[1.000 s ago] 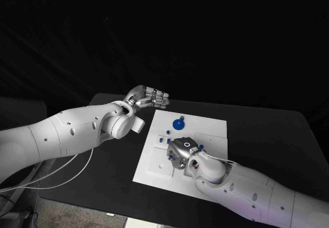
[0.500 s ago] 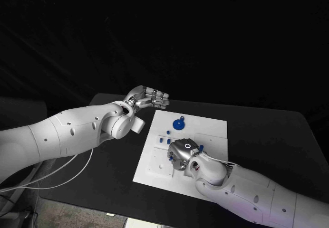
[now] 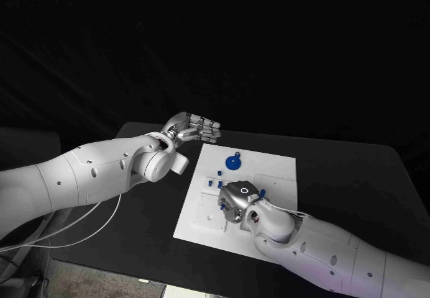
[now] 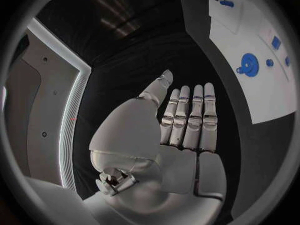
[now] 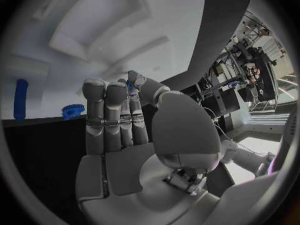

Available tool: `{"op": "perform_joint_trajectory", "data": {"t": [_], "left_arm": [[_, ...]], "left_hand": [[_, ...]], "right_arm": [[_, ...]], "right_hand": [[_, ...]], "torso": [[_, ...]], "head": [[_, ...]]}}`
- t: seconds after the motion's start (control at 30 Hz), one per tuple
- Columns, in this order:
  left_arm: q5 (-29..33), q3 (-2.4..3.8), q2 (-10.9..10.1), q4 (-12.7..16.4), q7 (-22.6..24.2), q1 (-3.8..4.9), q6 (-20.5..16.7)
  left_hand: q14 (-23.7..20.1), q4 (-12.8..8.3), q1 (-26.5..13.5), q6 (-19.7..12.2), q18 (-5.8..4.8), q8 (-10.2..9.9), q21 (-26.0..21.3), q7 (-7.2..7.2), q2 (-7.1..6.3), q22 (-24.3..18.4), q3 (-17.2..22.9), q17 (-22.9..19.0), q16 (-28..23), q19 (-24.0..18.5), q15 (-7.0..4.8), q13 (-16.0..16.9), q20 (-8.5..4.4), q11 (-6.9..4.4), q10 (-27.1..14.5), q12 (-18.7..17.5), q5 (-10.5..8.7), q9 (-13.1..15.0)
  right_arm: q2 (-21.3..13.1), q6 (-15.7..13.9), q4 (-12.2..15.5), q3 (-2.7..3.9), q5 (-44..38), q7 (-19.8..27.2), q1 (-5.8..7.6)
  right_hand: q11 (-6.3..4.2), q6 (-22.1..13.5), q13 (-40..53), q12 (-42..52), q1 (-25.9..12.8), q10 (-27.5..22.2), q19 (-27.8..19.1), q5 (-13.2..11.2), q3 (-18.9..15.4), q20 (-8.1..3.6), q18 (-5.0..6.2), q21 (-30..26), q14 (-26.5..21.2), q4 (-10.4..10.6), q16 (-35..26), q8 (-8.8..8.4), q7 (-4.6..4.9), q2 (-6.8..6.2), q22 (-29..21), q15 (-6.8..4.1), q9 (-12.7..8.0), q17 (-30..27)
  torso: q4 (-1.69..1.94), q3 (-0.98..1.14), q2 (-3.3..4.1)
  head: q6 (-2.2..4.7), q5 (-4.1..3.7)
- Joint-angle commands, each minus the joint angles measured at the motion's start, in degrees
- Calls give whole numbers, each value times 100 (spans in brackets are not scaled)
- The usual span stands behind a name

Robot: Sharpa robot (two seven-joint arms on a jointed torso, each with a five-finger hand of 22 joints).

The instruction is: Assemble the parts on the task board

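Note:
The white task board lies in the middle of the black table. On its far part sits a round blue gear, with small blue parts nearer in. My right hand hovers low over the board's middle. In the right wrist view its thumb meets the fingertips with a small blue part pinched between them; a blue peg and a blue toothed part lie on the board beyond. My left hand is held off the board's far left corner, fingers straight and side by side, holding nothing.
The left wrist view shows the board to one side with the blue gear and small blue parts. Black table surrounds the board; its near edge runs close to the board's near left corner.
My right hand has stayed in place over the board's middle. The left arm and hand have not moved.

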Motion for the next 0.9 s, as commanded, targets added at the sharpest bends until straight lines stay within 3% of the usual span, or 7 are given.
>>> {"op": "perform_joint_trajectory", "data": {"t": [0.03, 0.33, 0.63, 0.77, 0.9], "left_arm": [[33, 6, 15, 11, 25, 8, 88], [33, 6, 35, 22, 12, 8, 109], [33, 6, 42, 26, -1, 9, 118], [33, 6, 40, 26, -4, 9, 122], [34, 6, 37, 26, -9, 9, 125]], "left_hand": [[-51, 31, 40, -23, 65, -1, 33, 34, -5, -4, 8, -7, -27, 37, 3, 7, 15, 9, -27, 8, 21, 2], [-52, 37, 46, -26, 68, -1, 37, 33, -7, -9, 4, -7, -27, 43, 3, 7, 16, 10, -31, 8, 19, 2], [-59, 48, 55, -30, 73, -2, 40, 35, -8, -21, 0, -8, -28, 43, 4, 6, 18, 11, -35, 7, 18, 2], [-61, 50, 56, -32, 74, -2, 42, 36, -12, -24, -3, -8, -28, 44, 6, 6, 19, 12, -37, 7, 19, 1], [-61, 50, 56, -32, 74, -2, 42, 36, -12, -24, -3, -8, -28, 44, 6, 6, 19, 12, -37, 7, 19, 1]], "right_arm": [[36, 237, -31, -2, -132, -123, -3], [153, 546, -122, -14, -216, -261, -1], [182, 571, -124, -59, -180, -232, 0], [171, 521, -114, -67, -96, -168, 1], [151, 411, -108, -70, -2, -126, 2]], "right_hand": [[-6, 25, 9, 26, -3, 26, 161, 3, 16, -25, 73, 7, 11, -17, -16, 36, 8, 51, 391, -41, 5, 4], [-5, 17, 10, 27, 1, 21, 154, 7, 0, -25, 66, -1, 10, -22, -20, 37, 10, 64, 389, -40, 5, 5], [5, -19, 7, 24, -12, -17, 139, 14, -23, -24, 63, -49, 7, -24, -34, 32, 23, 73, 376, -35, 0, -1], [39, -126, 2, 22, -13, -120, 136, 64, -60, -7, 65, -52, 10, -30, -34, 29, 54, 41, 378, -13, -14, -2], [160, -467, -12, 18, -110, -534, 139, 257, -105, 53, 89, -80, 21, 8, -15, 24, 141, -61, 368, 82, -42, -1]], "torso": [[8, -16, -1], [9, -14, 2], [4, -8, -1], [1, -5, -2], [-1, 1, -1]], "head": [[-3, -9], [-22, -14], [-32, 8], [-34, 15], [-33, 17]]}}
